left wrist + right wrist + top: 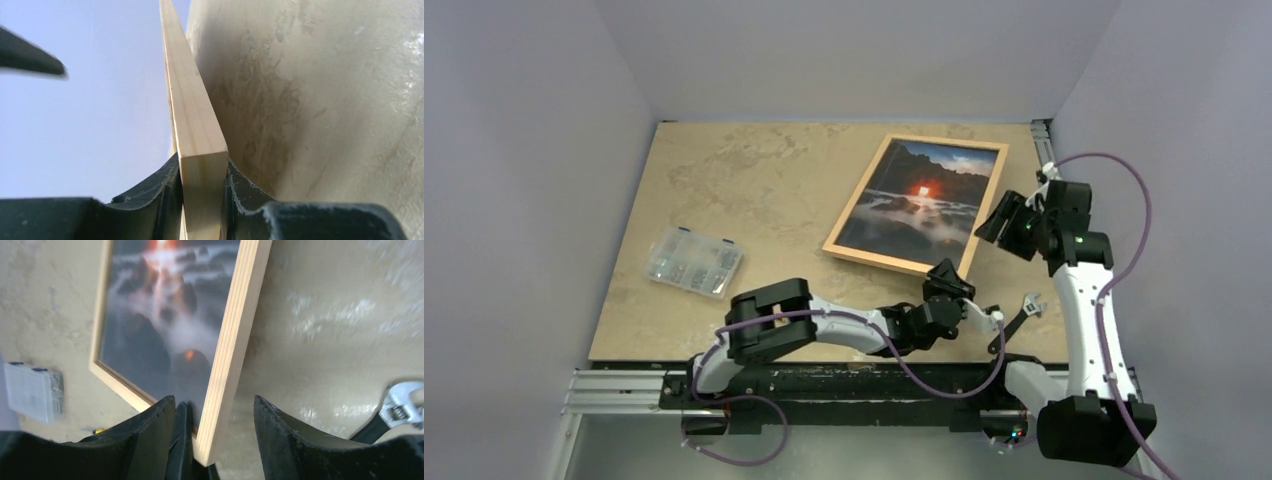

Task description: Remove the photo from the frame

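The photo sits inside the frame, face up held above the table, right of centre. The left gripper is clenched on the frame's near corner, with the wood pinched between both fingers. The right gripper straddles the frame's right edge, released, with a gap at both fingers. Well to the left, a clear compartment box holds small grey parts. Whether its lid is shut I cannot tell.

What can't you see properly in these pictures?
1. Back of the frame: faces the table in every view.
2. The photo: blurred in the right wrist view; hidden behind the frame's edge in the left wrist view.
3. Inside of the box: too small in the top view.
4. The wrench: cut off by the right wrist picture's edge.
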`<state>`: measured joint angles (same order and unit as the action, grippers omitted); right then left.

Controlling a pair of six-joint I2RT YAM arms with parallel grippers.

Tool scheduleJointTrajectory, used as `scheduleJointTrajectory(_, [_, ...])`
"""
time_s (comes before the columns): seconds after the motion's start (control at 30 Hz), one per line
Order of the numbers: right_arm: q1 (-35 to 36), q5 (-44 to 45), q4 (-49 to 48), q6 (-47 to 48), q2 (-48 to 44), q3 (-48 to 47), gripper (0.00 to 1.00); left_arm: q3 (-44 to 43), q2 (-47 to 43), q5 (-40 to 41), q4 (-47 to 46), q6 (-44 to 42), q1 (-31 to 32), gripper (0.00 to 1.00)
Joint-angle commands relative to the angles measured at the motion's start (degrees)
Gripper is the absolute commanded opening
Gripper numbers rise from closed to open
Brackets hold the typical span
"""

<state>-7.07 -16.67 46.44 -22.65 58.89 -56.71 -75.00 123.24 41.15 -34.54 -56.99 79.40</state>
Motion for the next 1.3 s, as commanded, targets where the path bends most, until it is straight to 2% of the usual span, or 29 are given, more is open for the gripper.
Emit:
scheduleJointTrajectory(0.0, [0.03,7.77,5.16,2.88,-2.58,-11.98,0.58,0.61,-13.95,-2.29,11.52,23.57,-0.51,0.0])
scheduleJointTrajectory(0.1, [0.11,15.69,10.02,4.24,-3.98,-19.78,0.59,0.61,-21.8,-4.11,20.04,34.89,-1.18,0.0])
scheduleJointTrajectory(0.2, [0.09,17.02,11.6,5.06,-6.29,-24.63,0.59,-0.16,-28.61,-6.24,29.12,48.68,-2.72,0.0])
scheduleJointTrajectory(0.3, [0.05,15.1,11.35,5.84,-8.28,-25.11,0.57,1.07,-34.87,-12.23,34.34,60.77,-6.21,0.0])
scheduleJointTrajectory(0.43, [0.03,12.85,10.21,6.13,-9.85,-20.52,0.56,4.63,-41.61,-20.69,34.43,73.7,-12.1,0.0])
scheduleJointTrajectory(0.6, [0.06,11.02,8.74,6.1,-10.52,-15.23,0.54,11.27,-49.43,-28.31,31.26,85.52,-18.11,0.0])
scheduleJointTrajectory(0.87, [0.04,8.97,5.41,5.4,-11.34,-8.4,0.53,29.9,-61.56,-32.25,19.82,105.13,-25.79,0.0])
scheduleJointTrajectory(1.1, [0.13,8.26,3.25,4.97,-11.26,-4.37,0.52,39.0,-63.58,-39.47,16.06,117.24,-29.98,0.0])
scheduleJointTrajectory(1.27, [0.05,8.16,2.45,4.88,-11.37,-2.83,0.51,43.02,-63.49,-42.69,15.58,118.66,-30.04,0.0])
